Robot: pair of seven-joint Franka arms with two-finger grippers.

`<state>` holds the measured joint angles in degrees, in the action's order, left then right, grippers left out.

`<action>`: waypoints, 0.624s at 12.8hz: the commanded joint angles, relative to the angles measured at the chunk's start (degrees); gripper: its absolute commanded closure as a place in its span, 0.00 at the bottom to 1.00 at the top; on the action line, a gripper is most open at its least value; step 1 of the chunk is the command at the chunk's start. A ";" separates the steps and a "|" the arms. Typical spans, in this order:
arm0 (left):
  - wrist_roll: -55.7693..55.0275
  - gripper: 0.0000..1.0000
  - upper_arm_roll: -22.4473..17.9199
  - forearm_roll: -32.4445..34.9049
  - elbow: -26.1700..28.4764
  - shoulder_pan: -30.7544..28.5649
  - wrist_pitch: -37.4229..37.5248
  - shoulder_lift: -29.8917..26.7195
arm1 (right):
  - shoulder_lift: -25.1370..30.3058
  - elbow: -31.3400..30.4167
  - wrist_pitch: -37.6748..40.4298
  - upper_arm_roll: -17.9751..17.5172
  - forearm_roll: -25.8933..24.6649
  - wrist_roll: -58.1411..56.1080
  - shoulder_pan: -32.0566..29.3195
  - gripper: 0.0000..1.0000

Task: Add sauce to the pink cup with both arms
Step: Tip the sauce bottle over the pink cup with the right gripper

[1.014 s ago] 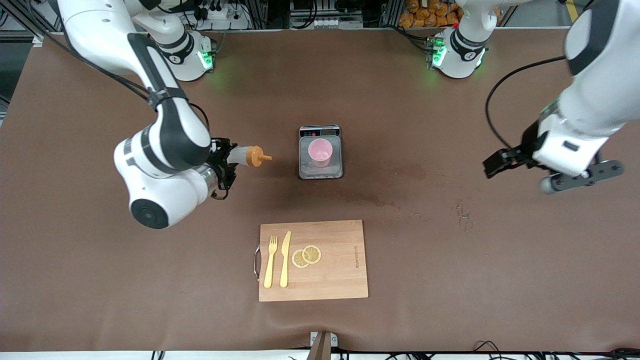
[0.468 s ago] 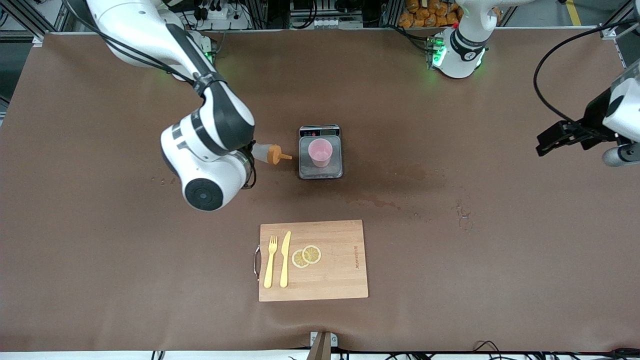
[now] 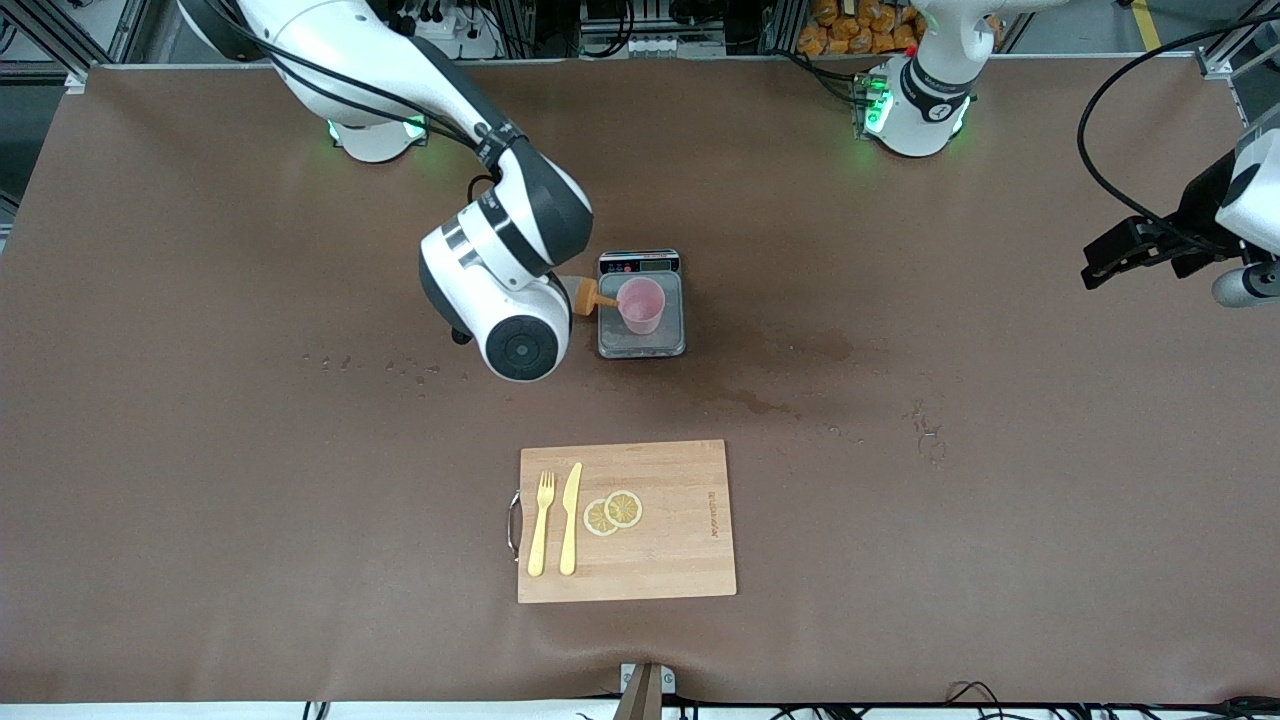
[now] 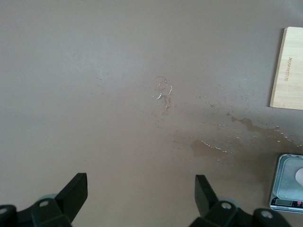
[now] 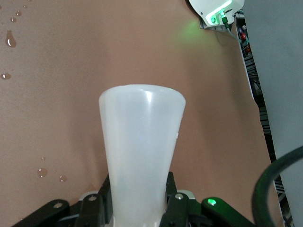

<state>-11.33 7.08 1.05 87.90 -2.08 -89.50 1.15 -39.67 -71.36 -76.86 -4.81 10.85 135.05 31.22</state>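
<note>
- Moved: right gripper (image 5: pixel 137 208), clamped on sauce bottle (image 5: pixel 141 156), has carried its orange nozzle (image 3: pixel 590 297) to the pink cup (image 3: pixel 640 304).
- Pink cup: on kitchen scale (image 3: pixel 641 343).
- Left gripper (image 4: pixel 137 201): spread, waiting above the table's left-arm end.

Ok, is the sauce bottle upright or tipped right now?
Tipped. The right gripper holds the sauce bottle about level, its orange nozzle pointing at the pink cup on the scale.
</note>
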 commanded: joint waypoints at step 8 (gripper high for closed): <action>0.61 0.00 -2.78 -2.55 1.39 2.25 0.91 -1.33 | -1.55 0.17 1.01 0.41 -8.03 4.08 4.20 0.65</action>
<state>-11.33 4.89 -0.14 88.37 -0.32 -89.01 0.88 -41.68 -71.60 -76.78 -4.78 4.55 137.86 34.60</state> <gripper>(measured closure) 0.000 0.590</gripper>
